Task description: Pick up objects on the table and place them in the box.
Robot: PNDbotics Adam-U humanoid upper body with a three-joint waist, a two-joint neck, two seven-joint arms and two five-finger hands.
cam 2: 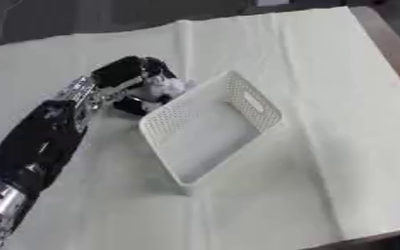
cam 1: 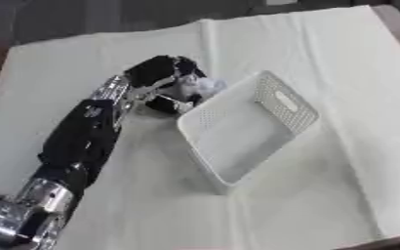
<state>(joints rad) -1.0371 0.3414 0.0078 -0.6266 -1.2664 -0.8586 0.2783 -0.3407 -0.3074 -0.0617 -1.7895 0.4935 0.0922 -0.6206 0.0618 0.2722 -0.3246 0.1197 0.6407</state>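
My left hand (cam 1: 165,73) reaches from the lower left to the far left corner of the white perforated box (cam 1: 276,128). Its fingers are curled round a pale, whitish crumpled object (cam 1: 205,86), held just beside the box's rim. The box stands on the cloth with its inside showing nothing. My right hand shows in neither view.
A white cloth (cam 1: 323,195) covers the table, with creases running along it. The table's dark edge (cam 2: 391,44) runs down the right side, and dark floor lies beyond the far edge.
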